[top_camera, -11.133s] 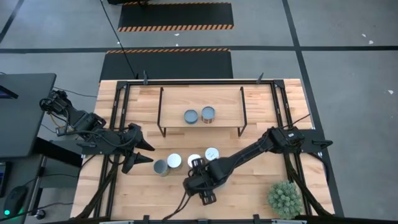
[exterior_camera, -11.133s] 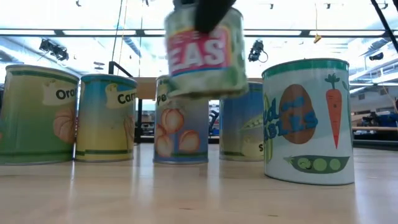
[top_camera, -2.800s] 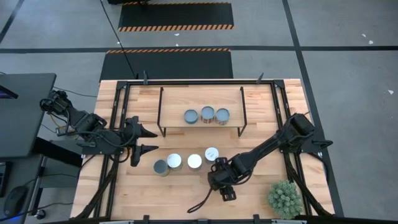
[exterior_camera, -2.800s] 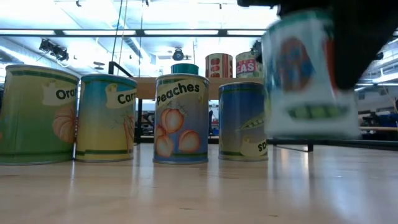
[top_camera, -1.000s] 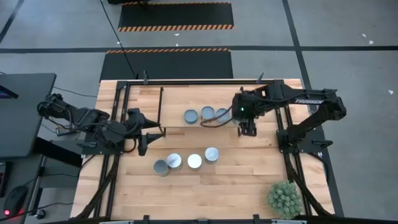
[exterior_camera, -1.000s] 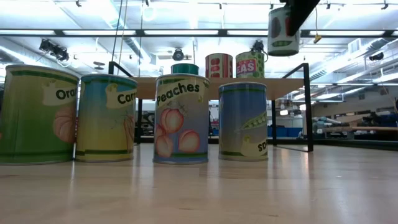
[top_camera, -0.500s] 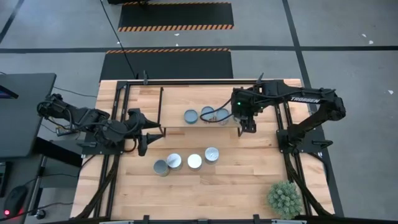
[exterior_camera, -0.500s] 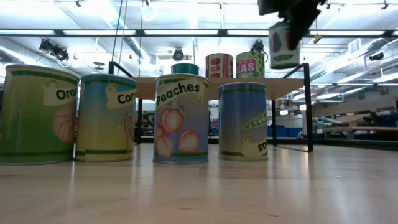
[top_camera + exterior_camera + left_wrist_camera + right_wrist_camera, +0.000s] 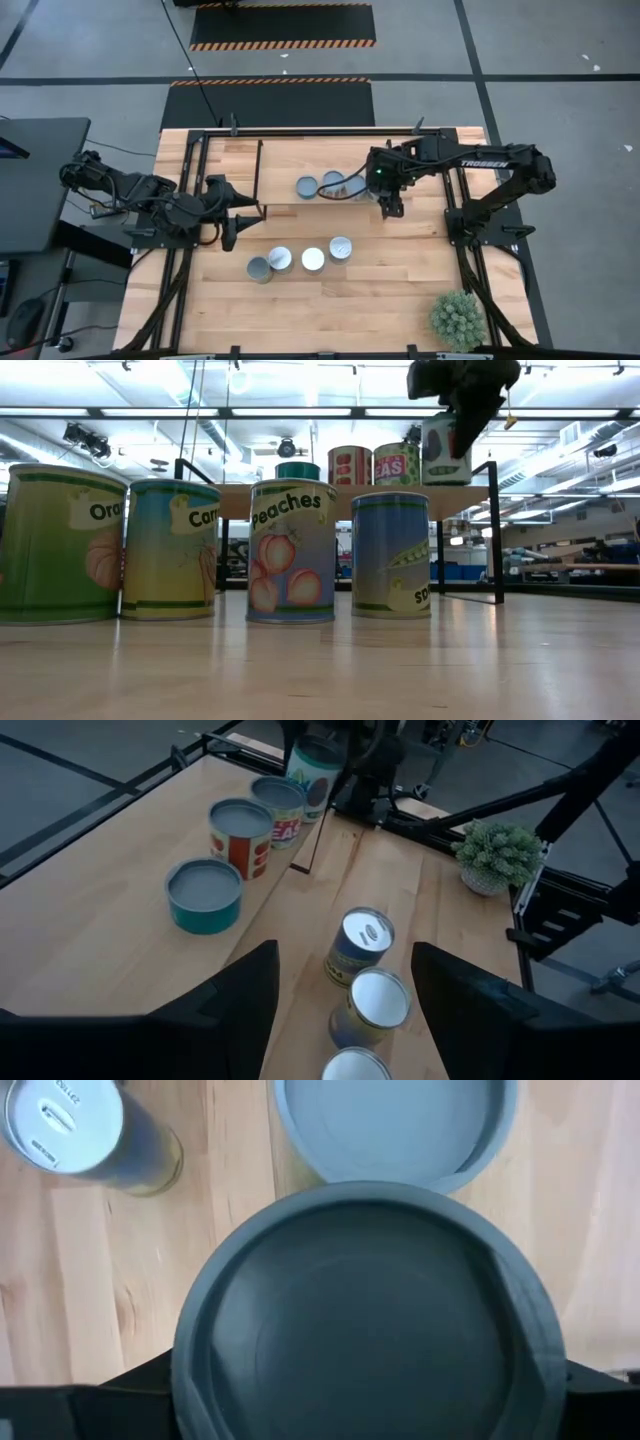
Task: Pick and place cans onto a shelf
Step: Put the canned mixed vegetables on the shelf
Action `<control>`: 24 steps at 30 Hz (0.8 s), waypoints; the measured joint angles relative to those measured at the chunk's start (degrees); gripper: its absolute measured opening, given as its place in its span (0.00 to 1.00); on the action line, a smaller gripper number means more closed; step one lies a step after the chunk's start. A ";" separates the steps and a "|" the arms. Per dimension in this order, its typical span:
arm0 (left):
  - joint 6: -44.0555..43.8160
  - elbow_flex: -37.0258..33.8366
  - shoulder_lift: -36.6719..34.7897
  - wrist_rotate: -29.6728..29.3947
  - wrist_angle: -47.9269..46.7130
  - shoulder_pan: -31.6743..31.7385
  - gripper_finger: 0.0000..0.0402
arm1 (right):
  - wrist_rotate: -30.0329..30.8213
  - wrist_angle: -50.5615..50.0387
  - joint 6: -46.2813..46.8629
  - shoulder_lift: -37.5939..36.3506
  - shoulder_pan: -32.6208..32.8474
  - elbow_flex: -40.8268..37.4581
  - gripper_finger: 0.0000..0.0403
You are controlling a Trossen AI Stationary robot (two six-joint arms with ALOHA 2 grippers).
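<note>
Holding a small cylindrical tin with a green-rimmed vegetable label (image 9: 445, 452) over the right end of the low light-wood shelf on thin black legs (image 9: 280, 188), the right hand (image 9: 391, 204) has its fingers clamped on the can's sides. In the right wrist view that can's blue-grey round top (image 9: 365, 1335) fills the middle of the frame, with a neighbouring tin's top (image 9: 395, 1125) just above it.

On the shelf, centre of the high view, three tins stand in a row: a low teal tin (image 9: 204, 895), a red-and-white tin (image 9: 240, 835) and a tin with a red "EAS" label (image 9: 279, 807). The held can hangs just beside the last one, at the right of the row; whether its base touches the board, I cannot tell.

Down on the wooden desk (image 9: 400, 300), four more cans stand in a line at lower centre of the high view. In the low view, from left: a green can with an orange picture (image 9: 62, 545), a blue-and-yellow can (image 9: 171, 550), a "Peaches" can (image 9: 291, 550) and a blue can with a pea pod (image 9: 390, 555). That makes eight cans in all.

The right arm reaches in from the right edge, elbow bent, wrist over the shelf's right end. The left hand (image 9: 233, 213) waits at the left, just beside the shelf's left leg, fingers apart and holding nothing. A green spiky potted plant (image 9: 458, 319) sits at the lower right corner.
</note>
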 joint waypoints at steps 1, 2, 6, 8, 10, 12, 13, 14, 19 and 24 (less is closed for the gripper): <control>-0.02 0.00 0.00 0.02 0.02 0.00 0.58 | -0.04 0.26 0.00 0.02 0.00 -0.64 0.74; -0.02 -0.02 0.00 0.04 0.04 0.00 0.58 | -0.14 1.06 -0.07 -0.03 0.00 -0.98 0.74; -0.13 -0.02 0.00 0.04 0.02 -0.02 0.58 | -0.22 2.69 -0.34 -0.13 0.00 -1.65 0.74; -0.11 -0.02 0.00 0.04 0.02 0.00 0.58 | -0.24 3.47 -0.72 -0.11 -0.06 -1.68 0.74; -0.11 0.00 0.00 0.04 0.03 -0.02 0.58 | -0.26 3.76 -0.85 -0.09 -0.38 -1.72 0.74; -0.11 -0.02 0.00 0.04 0.02 0.00 0.58 | -0.57 3.86 -0.87 -0.09 -0.95 -1.74 0.74; -0.11 -0.01 0.00 0.04 0.04 -0.02 0.58 | -0.62 3.97 -1.14 -0.09 -1.24 -1.74 0.74; -0.11 0.00 0.00 0.04 0.02 -0.02 0.58 | -0.54 4.27 -1.52 -0.09 -1.52 -1.74 0.74; -0.11 -0.01 0.00 0.04 0.02 -0.02 0.58 | -0.07 5.76 -3.90 -0.02 -2.88 -1.78 0.74; -0.11 -0.02 0.00 0.94 0.00 -0.02 0.58 | -1.32 5.68 -4.98 -0.02 -4.22 -1.78 0.74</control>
